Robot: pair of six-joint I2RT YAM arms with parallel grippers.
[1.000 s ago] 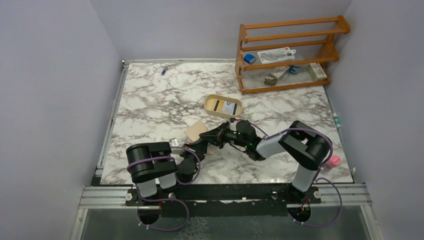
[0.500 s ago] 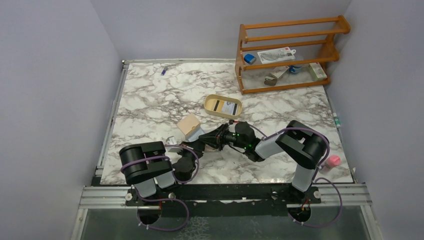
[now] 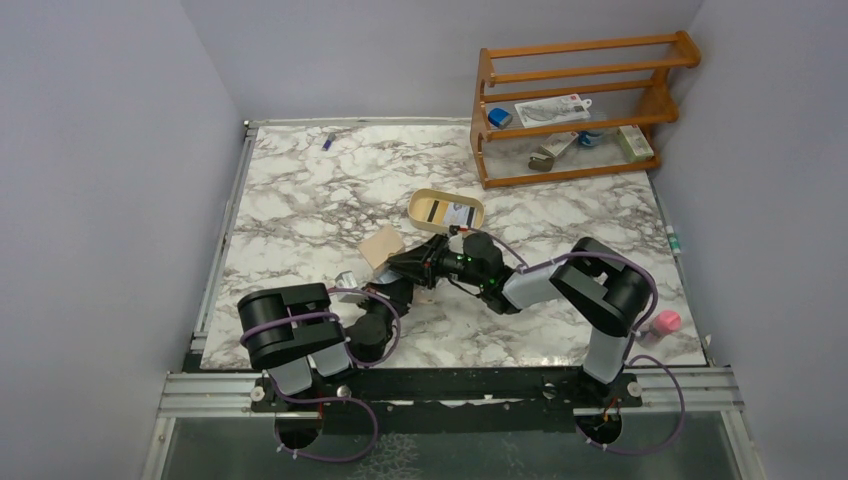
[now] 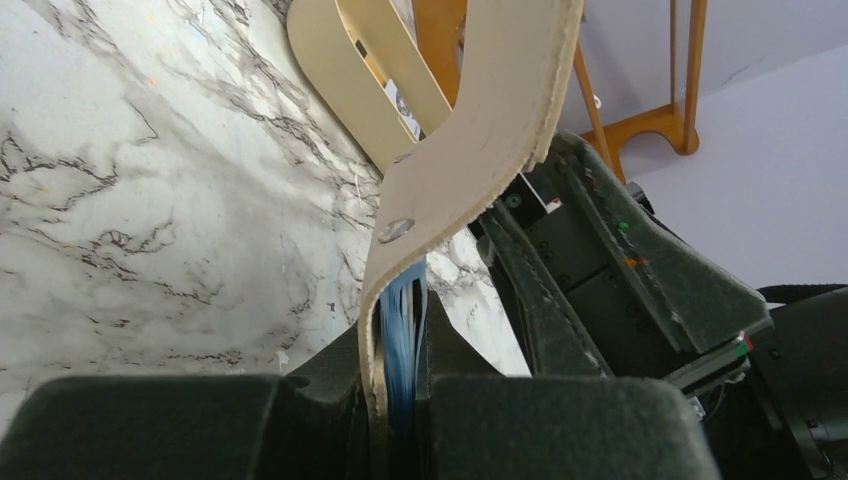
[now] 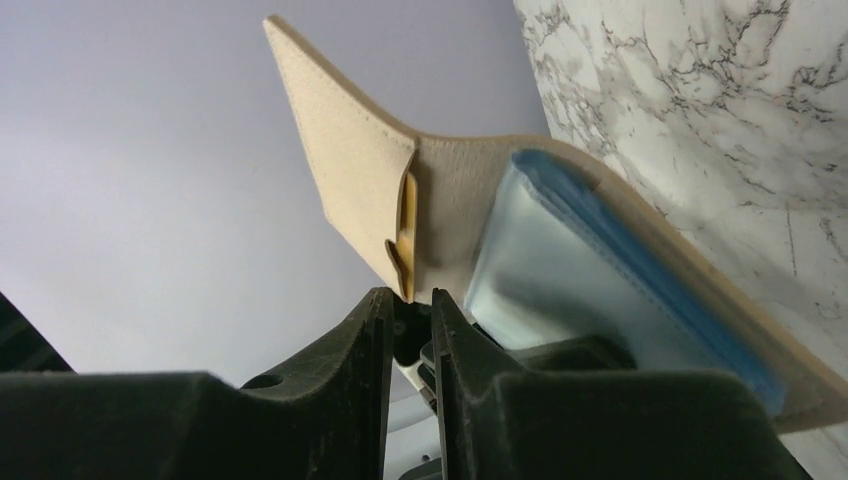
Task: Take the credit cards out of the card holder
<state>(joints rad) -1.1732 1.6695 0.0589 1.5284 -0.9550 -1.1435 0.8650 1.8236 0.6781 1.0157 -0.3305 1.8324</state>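
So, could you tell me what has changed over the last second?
The left hand moved the card holder slightly farther out over the table, and the right hand followed it leftward. The left hand's grip, the tray and the shelf are unchanged.

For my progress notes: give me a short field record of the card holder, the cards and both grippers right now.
card holder: clamped at one edge, folded open
credit cards: a yellow one visible, inside holder, not yet out
left gripper: shut on card holder
right gripper: jaws slightly apart at holder's flap; grip unclear
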